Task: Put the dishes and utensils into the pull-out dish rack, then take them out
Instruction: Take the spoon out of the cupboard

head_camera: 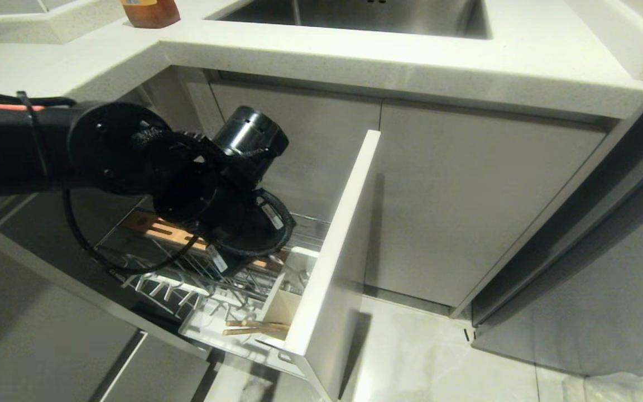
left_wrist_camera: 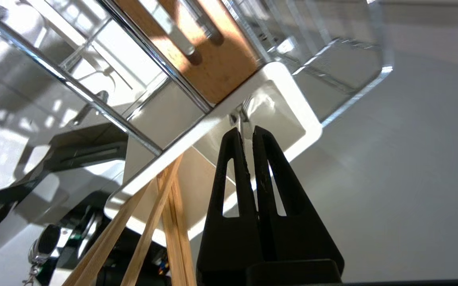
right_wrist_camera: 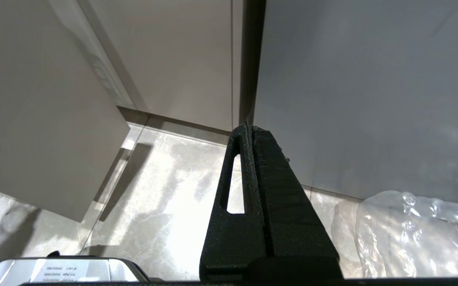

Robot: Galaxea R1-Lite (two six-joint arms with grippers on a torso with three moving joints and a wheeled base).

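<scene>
- Pull-out dish rack [head_camera: 332,234] stands drawn open under the table [head_camera: 411,61]; its tall white front panel runs through the centre of the head view, with the chrome wire basket to its left.
- Left arm reaches from the left edge of the head view down into the rack. Left tool [left_wrist_camera: 248,133] is not directly visible there; the wrist body hides it.
- In the left wrist view the left tool's fingers are pressed together, tips at the mouth of a white utensil cup [left_wrist_camera: 292,99] near the centre of the frame. A thin bright metal stem seems pinched between the tips; probably the fork or spoon, but I can't tell which.
- Chopsticks [head_camera: 254,327] lie low in the head view, lower centre, in the front compartment just behind the panel. In the wrist view they fan out at lower left, beside the tool and apart from it.
- Slotted wood strip [head_camera: 159,228] crosses the basket behind the arm. No plate or bowl in sight.
- Handling, my guess: a slim metal utensil is stiff, light and slippery; grip the handle well below its end and lift straight, or it may pivot. Chopsticks are lighter, roll easily, and are best pinched together near the middle.
- Right tool [right_wrist_camera: 251,129] hangs over the floor by the cabinet, fingers together, empty.
</scene>
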